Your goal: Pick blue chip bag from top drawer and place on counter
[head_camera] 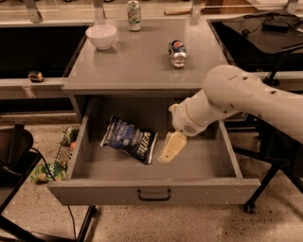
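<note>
The blue chip bag point(129, 138) lies flat in the left-middle of the open top drawer point(94, 191), tilted, with its white lettering up. My gripper point(171, 149) hangs down inside the drawer just right of the bag, close to its right edge and apart from it. It holds nothing that I can see. My white arm point(236, 99) reaches in from the right over the drawer's right side. The grey counter point(142, 66) is directly above the drawer.
On the counter stand a white bowl point(101, 36) at the back left, an upright can point(134, 8) at the back, and a blue soda can point(178, 52) lying on its side right of centre. A black table point(265, 33) is at the right and cables lie on the floor at the left.
</note>
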### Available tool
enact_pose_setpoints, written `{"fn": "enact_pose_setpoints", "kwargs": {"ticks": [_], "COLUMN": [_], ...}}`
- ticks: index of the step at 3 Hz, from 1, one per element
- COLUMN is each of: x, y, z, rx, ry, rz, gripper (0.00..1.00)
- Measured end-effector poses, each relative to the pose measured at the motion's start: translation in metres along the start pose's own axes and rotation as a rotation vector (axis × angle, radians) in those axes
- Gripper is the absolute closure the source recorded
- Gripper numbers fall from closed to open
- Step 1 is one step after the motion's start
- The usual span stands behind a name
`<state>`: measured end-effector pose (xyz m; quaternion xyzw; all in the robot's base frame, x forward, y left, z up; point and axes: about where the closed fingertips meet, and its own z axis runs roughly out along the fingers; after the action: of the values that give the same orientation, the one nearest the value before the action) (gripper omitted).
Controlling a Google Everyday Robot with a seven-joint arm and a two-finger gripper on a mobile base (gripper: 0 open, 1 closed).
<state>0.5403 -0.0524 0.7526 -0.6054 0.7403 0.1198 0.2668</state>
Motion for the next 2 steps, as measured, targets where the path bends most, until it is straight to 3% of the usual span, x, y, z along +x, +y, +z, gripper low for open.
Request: {"fn": "enact_pose_setpoints", "kwargs": {"ticks": [2], "x": [-0.024], "y": [-0.025], "z": [0.088], "rx": [-0.04], "ry": [-0.113], "rz": [0.019], "gripper": [0.0]}}
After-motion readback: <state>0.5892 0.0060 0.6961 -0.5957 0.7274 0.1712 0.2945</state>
